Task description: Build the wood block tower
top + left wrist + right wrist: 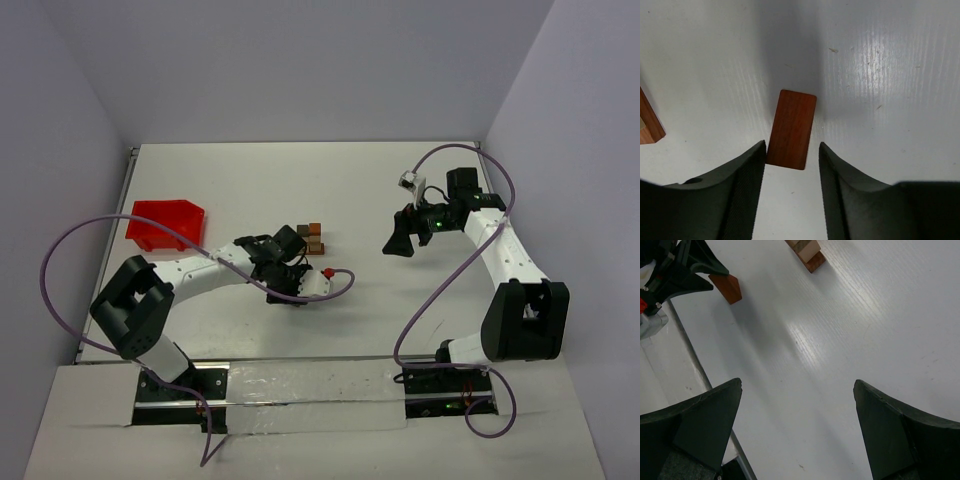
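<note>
Two dark fingers [740, 190] of the left gripper [791, 146] stand spread apart and pointed down at the table [400, 180]. They clamp nothing. One reddish-brown wood block [791, 129], a short flat bar, lies on the table with its near end in the gap between the fingertips. The left fingertip sits right at the bar's near-left corner; contact cannot be confirmed. The right fingertip stands clear of the bar.

The wood block tower [312, 237] stands on the table just beyond the left gripper, slightly to its right. It is a low stack with tan and reddish-brown pieces visible. One corner of it shows at the left edge of the left wrist view, apart from the flat bar. The overhead view does not resolve how many layers it has.

The right gripper [797, 384] is well to the right of the tower. Its fingers are spread wide, it holds nothing, and only bare table lies beneath it.

The red bin [165, 222] rests on the far left of the table, well apart from the tower.
</note>
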Tool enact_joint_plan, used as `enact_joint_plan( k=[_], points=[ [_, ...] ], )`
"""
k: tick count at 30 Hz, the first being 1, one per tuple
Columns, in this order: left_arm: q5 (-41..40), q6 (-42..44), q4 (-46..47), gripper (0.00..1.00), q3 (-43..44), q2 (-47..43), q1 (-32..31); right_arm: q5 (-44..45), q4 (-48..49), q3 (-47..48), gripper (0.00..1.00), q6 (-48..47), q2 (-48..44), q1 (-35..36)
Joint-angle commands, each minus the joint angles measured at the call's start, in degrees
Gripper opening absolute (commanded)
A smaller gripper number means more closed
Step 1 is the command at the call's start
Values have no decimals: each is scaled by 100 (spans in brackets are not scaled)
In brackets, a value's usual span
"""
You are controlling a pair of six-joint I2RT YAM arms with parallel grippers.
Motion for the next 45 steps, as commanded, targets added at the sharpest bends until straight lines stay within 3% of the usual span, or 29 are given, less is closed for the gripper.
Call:
enact_joint_plan(
  k=[1, 9, 14, 20, 25, 32, 36, 39, 40, 42, 45],
  points=[
    [37, 91, 191, 50, 166, 13, -20, 2, 121, -3, 100, -11, -69, 49],
    [50, 57, 93, 24, 146, -43, -20, 6, 154, -18, 100, 9, -188, 58],
    [700, -444, -369, 2, 477, -324, -20, 320, 174, 77, 100, -45, -659, 58],
    [2139, -1341, -799, 0, 763, -853, 5, 1490, 542, 286, 100, -455, -1913, 86],
    [3524, -1810, -1438, 0, 1225, -964, 282, 2368, 605, 521, 100, -1567, -2739, 509],
    [6242, -2242, -2452, 0, 1768, -583, 1808, 2779, 1536, 215, 100, -2807, -3962, 1385],
    [7101, -3272, -1713, 0, 1576, -772, 2498, 2407, 2322, -822, 100, -3895, -4951, 1738],
    [7889, -5877, 223, 0, 692, -1106, 2922, 2625, 2376, -1451, 100, -4896, -5393, 2254],
    [7999, -6297, 595, 0, 567, -1206, 3045, 2927, 2315, -1477, 100, -4978, -5410, 2400],
    [8179, -6684, 816, 0, 445, -1260, 3170, 3330, 2482, -1566, 100, -5000, -5367, 2911],
    [8313, -6462, 316, 0, 536, -1309, 3513, 4420, 3015, -1473, 100, -5028, -5019, 3820]
  ],
)
